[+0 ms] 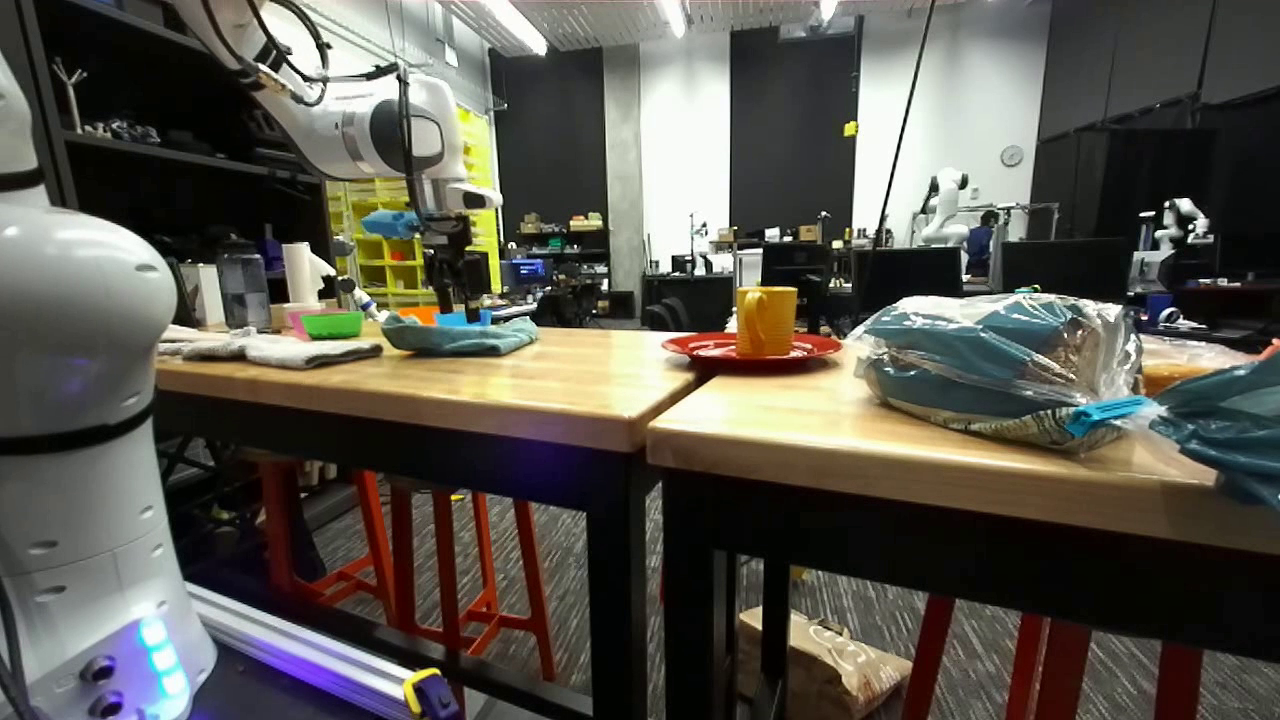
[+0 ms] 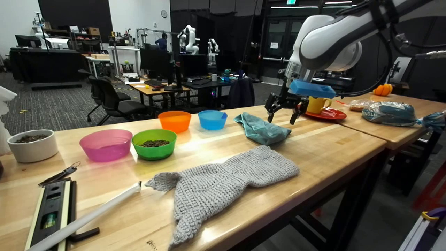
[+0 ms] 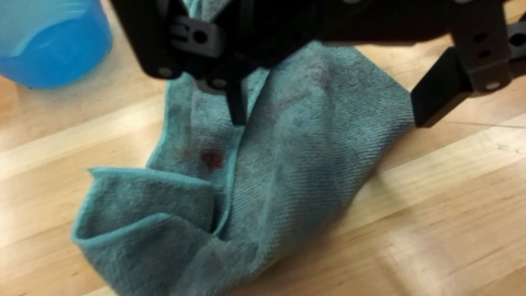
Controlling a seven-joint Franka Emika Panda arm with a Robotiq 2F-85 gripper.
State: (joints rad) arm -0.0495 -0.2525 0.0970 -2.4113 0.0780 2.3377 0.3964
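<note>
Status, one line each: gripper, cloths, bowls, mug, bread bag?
Gripper: open, nothing held
Teal cloth: crumpled, partly folded
Grey knit cloth: loosely spread
White bowl: partly filled
Green bowl: partly filled
Pink bowl: upright
Orange bowl: upright
Blue bowl: upright
Mug: upright on red plate
Bread bag: clipped shut

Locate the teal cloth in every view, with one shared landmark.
In an exterior view: teal cloth, left of centre, at mid-height.
In an exterior view: teal cloth, just right of centre.
In the wrist view: teal cloth, across the middle, reaching the bottom edge.
Shared landmark: the blue bowl, near the teal cloth in every view.
</note>
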